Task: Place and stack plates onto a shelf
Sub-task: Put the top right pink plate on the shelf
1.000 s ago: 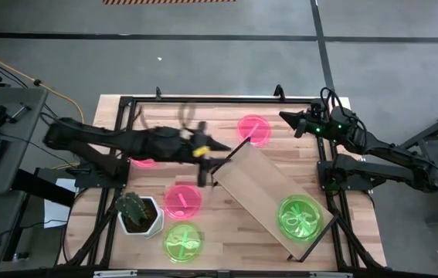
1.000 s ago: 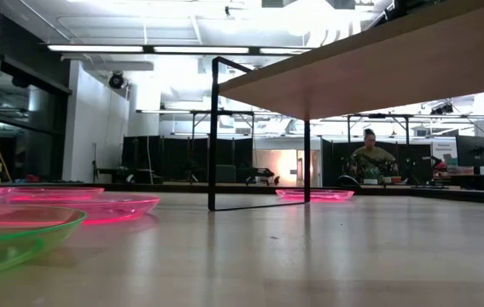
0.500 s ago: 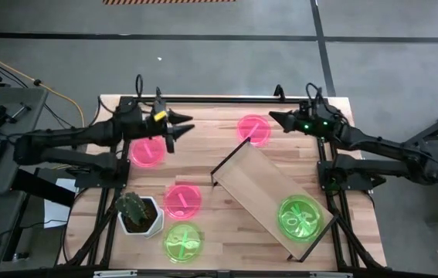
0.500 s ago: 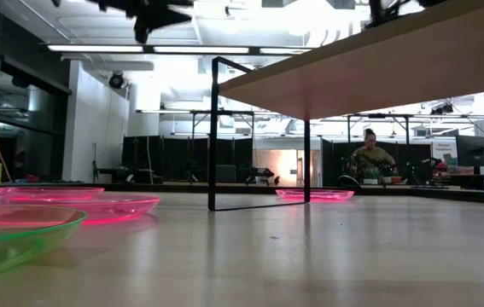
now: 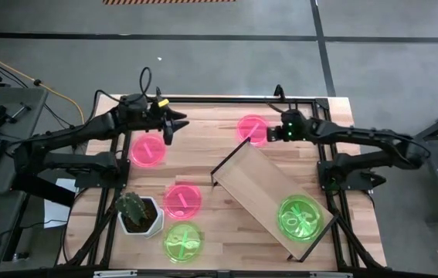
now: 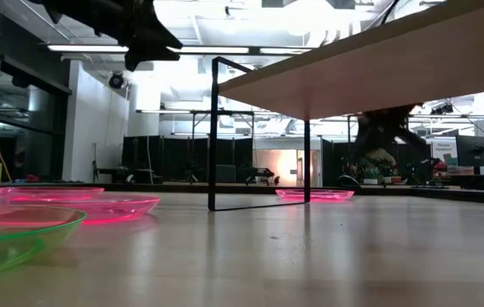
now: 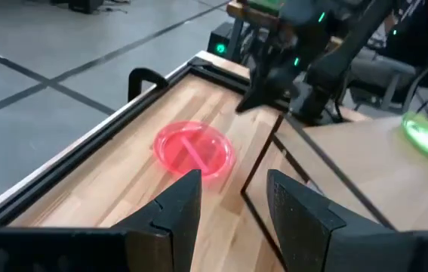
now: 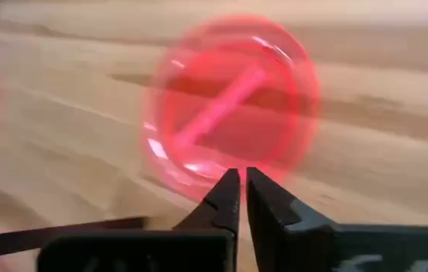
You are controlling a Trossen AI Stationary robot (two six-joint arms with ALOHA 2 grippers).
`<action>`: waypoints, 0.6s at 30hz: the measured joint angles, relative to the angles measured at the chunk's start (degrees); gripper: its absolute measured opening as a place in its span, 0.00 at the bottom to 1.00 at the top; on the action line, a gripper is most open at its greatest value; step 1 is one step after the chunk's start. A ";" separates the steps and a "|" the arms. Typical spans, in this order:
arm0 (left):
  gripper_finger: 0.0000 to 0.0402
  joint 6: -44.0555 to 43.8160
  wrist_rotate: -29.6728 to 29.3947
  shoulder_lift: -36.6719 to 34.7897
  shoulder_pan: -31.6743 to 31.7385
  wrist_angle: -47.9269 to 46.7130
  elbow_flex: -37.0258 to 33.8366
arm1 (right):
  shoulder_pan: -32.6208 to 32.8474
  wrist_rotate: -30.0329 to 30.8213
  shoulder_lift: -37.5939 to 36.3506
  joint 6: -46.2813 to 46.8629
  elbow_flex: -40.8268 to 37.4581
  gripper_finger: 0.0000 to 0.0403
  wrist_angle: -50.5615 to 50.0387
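The right gripper (image 5: 269,133) hangs at the edge of a pink plate (image 5: 252,129) near the far side of the table (image 5: 203,166), its fingers (image 8: 225,198) pressed almost together with only a sliver of gap, pinching nothing; that plate lies just ahead of its tips. Beside this pincer stands the shelf (image 5: 261,189), set slantwise, with a green plate (image 5: 301,216) on its far end from the pincer. The left gripper (image 5: 178,123) waits above the table with fingers spread a little, a second pink plate (image 5: 148,150) just below and behind its tips. A third pink plate (image 5: 182,201), another green plate (image 5: 181,242) and a potted cactus (image 5: 137,211) sit well apart from both pincers
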 joint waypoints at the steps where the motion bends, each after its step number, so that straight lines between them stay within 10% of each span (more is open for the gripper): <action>1: 0.35 -0.65 -0.05 0.00 0.00 0.47 0.00 | -0.60 -0.07 1.40 -0.05 0.00 0.05 -0.10; 10: 0.35 -4.83 -4.32 0.00 0.00 2.72 0.00 | -6.34 2.81 13.08 -0.52 0.00 0.39 9.57; 18: 0.35 -7.05 -4.46 0.00 -0.02 2.72 0.00 | -7.50 2.54 22.77 -0.81 0.02 0.44 21.13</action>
